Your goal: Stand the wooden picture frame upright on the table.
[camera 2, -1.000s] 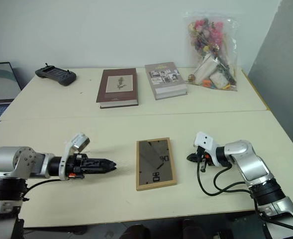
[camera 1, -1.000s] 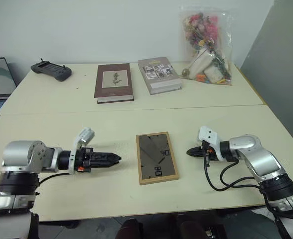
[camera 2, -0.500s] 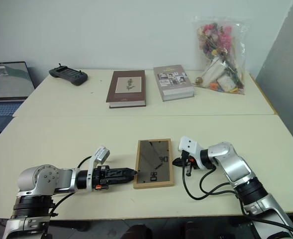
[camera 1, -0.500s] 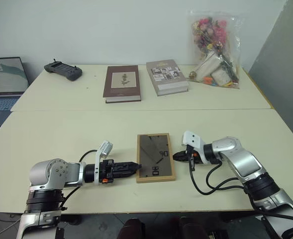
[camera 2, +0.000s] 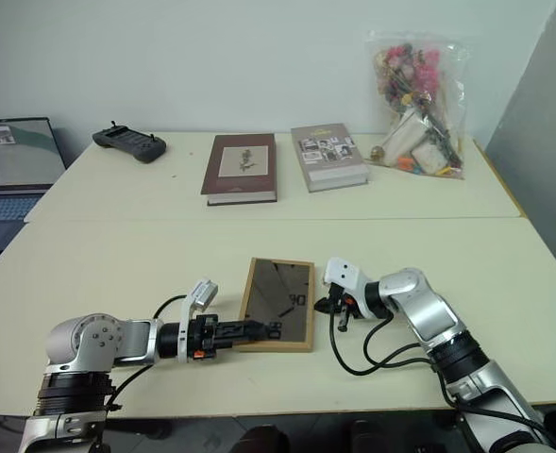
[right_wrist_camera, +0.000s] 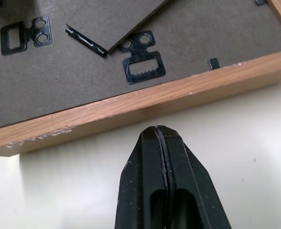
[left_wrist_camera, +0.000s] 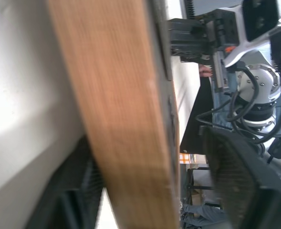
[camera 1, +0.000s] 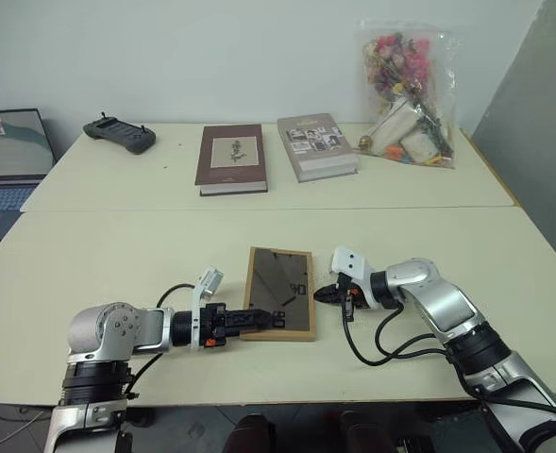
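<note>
Near edge of the table point(camera 1: 117, 255): the left gripper point(camera 2: 259, 329), fingertips hidden where they meet the frame's near-left corner; the left wrist view shows one dark finger point(left_wrist_camera: 240, 181) on each side of the light-wood edge, so it straddles the wooden picture frame point(camera 1: 279, 304), not yet gripping it. The frame is small and rectangular, dark grey back uppermost with fold-out stand and metal hangers; the picture side cannot be seen. It sits on the near half of the table, slightly askew; whether its straddled edge is raised is unclear. At its 3 o'clock, the right gripper point(camera 1: 321, 293), fingers pressed together, tips just beside the frame's right edge, apparently not touching.
</note>
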